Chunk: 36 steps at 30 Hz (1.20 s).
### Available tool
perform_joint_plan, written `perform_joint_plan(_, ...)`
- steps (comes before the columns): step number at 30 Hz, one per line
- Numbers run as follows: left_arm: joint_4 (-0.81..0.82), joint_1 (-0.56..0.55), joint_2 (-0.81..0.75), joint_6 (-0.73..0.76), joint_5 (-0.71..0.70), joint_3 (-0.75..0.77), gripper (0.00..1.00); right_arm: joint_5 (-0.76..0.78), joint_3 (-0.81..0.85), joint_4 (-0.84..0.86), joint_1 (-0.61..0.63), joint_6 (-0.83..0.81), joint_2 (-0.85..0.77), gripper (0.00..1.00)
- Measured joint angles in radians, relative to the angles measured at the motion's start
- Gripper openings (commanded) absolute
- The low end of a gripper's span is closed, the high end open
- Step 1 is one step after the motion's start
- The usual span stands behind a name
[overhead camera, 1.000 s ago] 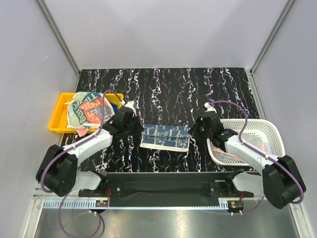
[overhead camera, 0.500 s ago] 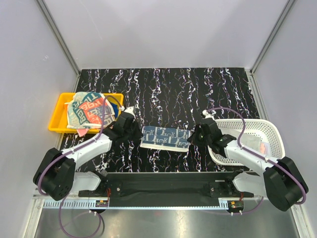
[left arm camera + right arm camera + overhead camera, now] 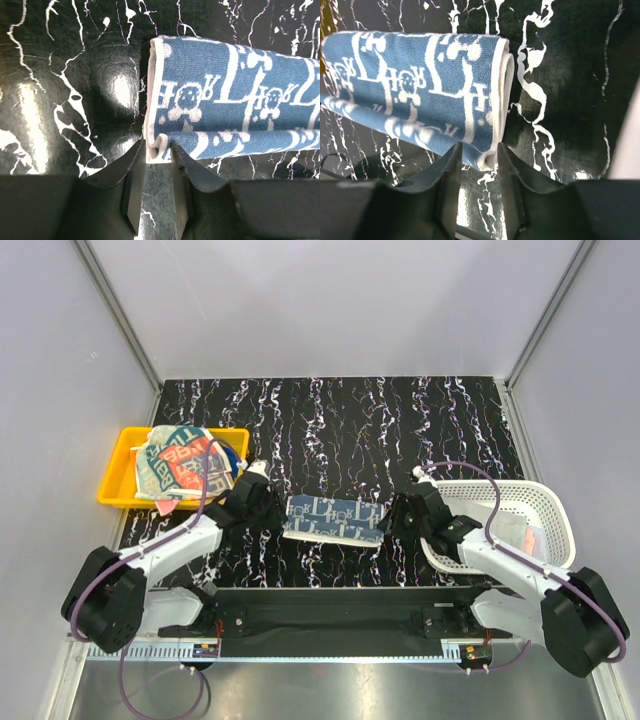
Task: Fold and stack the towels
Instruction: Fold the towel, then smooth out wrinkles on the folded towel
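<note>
Item: folded towel (image 3: 333, 517), blue terry printed with white figures and letter-like marks, white hem. It lies flat near the middle of the near edge of the black marbled surface (image 3: 400, 420), long side parallel to that edge. Handling, as judged: light, soft and limp, with no stiffness of its own. Lifted at one point it would likely sag and unfold, so it is best taken at both short ends together, low on the hemmed corners and through all layers. Left gripper (image 3: 159, 149): at the towel's near-left corner, fingers (image 3: 127, 165) partly apart with the white hem between the tips; whether they pinch it or only flank it cannot be told. Right gripper (image 3: 477, 150): at the near-right corner, fingers (image 3: 445, 170) likewise partly apart around the rolled fold edge; hold not determinable. Other stock: stacked towels (image 3: 178, 462) in the yellow tray (image 3: 115, 495) at the left edge, and pale towels (image 3: 512, 528) in the white mesh basket (image 3: 545, 490) at the right edge. Writing: the top of the stack bears large red lettering, too small to read. The blue towel's marks form no legible word, and no brand label is visible.
</note>
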Motion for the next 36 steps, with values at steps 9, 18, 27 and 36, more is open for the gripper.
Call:
perform_joint_plan(9,-0.105,-0.02,-0.065,0.016,-0.016,0.089,0.26,0.037,0.082,-0.126,0.001,0.0,-0.068,0.41)
perform_joint_plan(18,-0.093,-0.072,0.075,0.021,-0.018,0.137,0.24,0.053,0.109,-0.127,0.037,0.01,0.082,0.38)
perform_joint_plan(27,-0.047,-0.089,0.191,-0.013,-0.027,0.071,0.23,0.052,0.064,-0.078,0.089,0.049,0.104,0.34)
perform_joint_plan(36,-0.015,-0.09,0.196,-0.044,-0.041,0.065,0.23,0.087,0.044,-0.056,0.124,0.08,0.148,0.42)
